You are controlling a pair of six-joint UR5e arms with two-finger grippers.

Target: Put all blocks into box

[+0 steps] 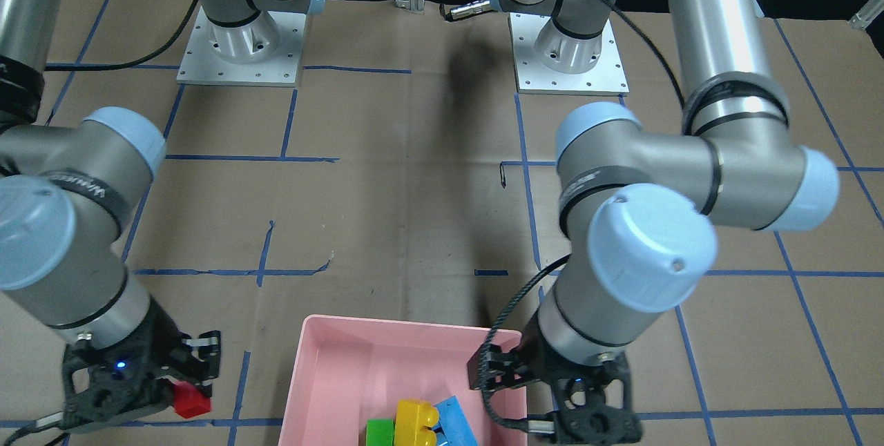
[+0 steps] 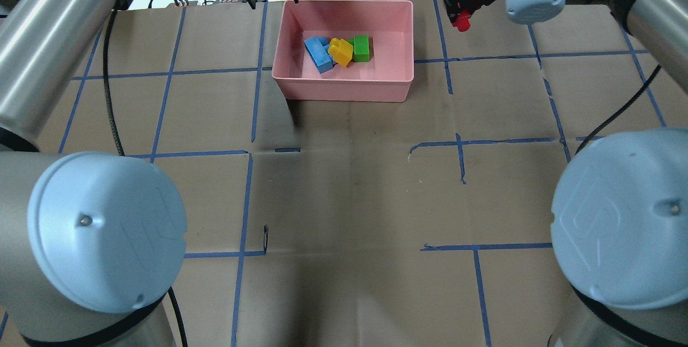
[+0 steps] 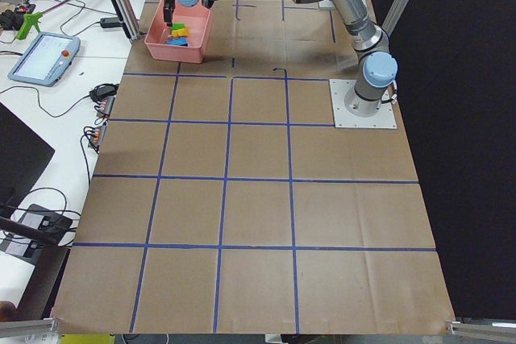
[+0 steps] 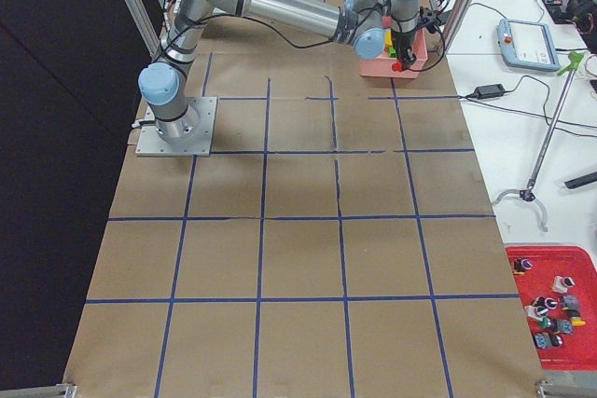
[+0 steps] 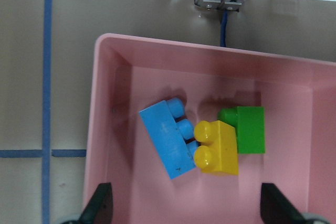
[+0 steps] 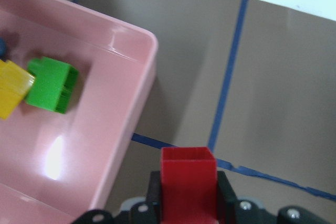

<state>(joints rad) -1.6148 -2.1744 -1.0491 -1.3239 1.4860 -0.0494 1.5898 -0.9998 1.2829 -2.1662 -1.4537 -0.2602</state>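
Status: pink box point(image 2: 344, 89) holds three blocks; red block point(image 6: 188, 174) is outside it.
The pink box sits at the far edge of the surface, about midway along it. On its floor the blue block point(image 2: 317, 54), yellow block point(image 2: 341, 51) and green block point(image 2: 361, 48) lie clustered, studs sideways. The yellow block touches both neighbours and the blue block lies skewed. The red block is clamped between the fingers point(image 6: 222, 195) of the right gripper point(image 6: 189, 192), near the box's right wall.

Both arms point(image 1: 718, 39) are made of silver tubes and grey joints capped pale blue point(image 1: 652, 246); black cables point(image 2: 107, 89) are attached.
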